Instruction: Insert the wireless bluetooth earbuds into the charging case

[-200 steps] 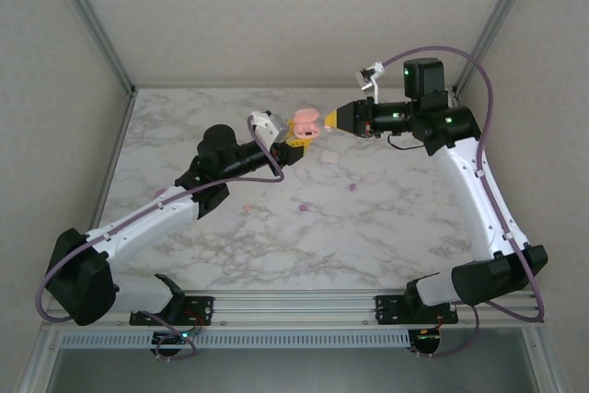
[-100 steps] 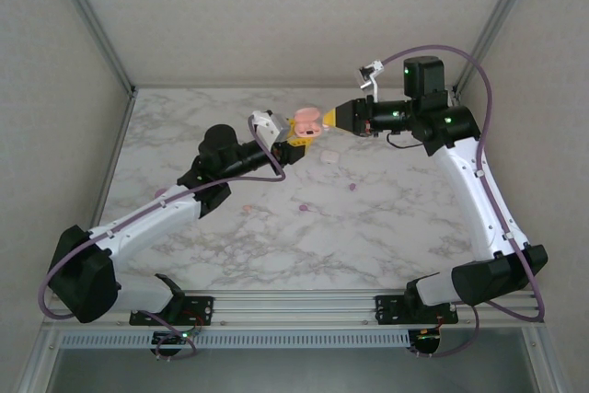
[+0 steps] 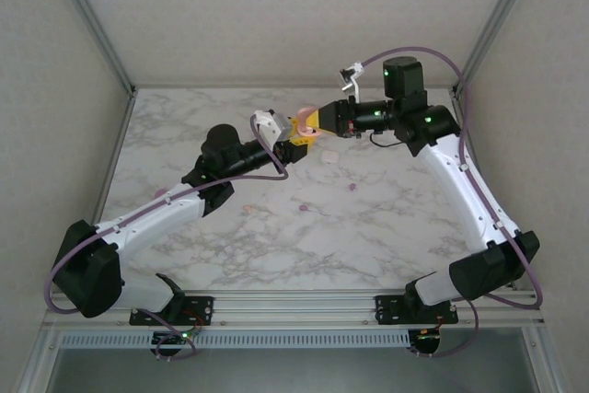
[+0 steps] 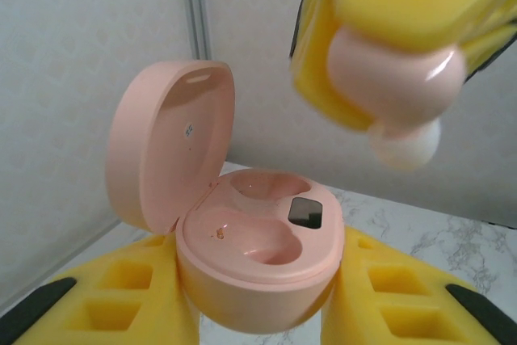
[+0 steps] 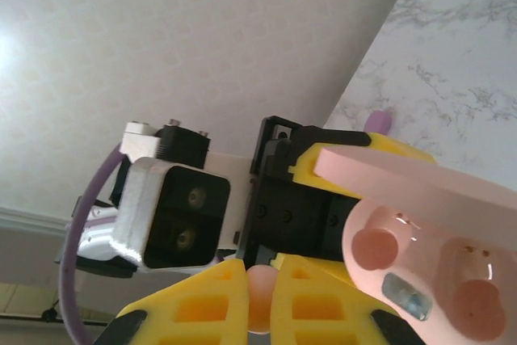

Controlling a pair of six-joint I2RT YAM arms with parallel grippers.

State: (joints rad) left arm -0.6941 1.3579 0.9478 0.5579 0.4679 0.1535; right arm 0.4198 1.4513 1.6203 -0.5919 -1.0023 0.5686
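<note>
An open pink charging case (image 4: 258,240) sits clamped between my left gripper's (image 4: 258,317) yellow fingers, lid (image 4: 170,143) tipped back to the left and both sockets bare. From above, the case (image 3: 305,128) is raised over the far middle of the table. My right gripper (image 5: 260,306) is shut on a pink earbud (image 5: 260,296). In the left wrist view that earbud (image 4: 396,78) hangs above and right of the case with its whitish tip (image 4: 405,145) pointing down, not touching the case. From above, the right gripper (image 3: 313,120) meets the left gripper (image 3: 296,137).
Several loose tiny pieces lie on the marble table (image 3: 386,227): purple ones (image 3: 352,187) (image 3: 305,208), a pink one (image 3: 247,210) and a pale one (image 3: 329,155). Another pink bit (image 3: 161,192) lies by the left arm. Walls enclose the table on three sides.
The right gripper has moved left with the earbud and now sits right at the open case; the left gripper with the case has stayed about where it was.
</note>
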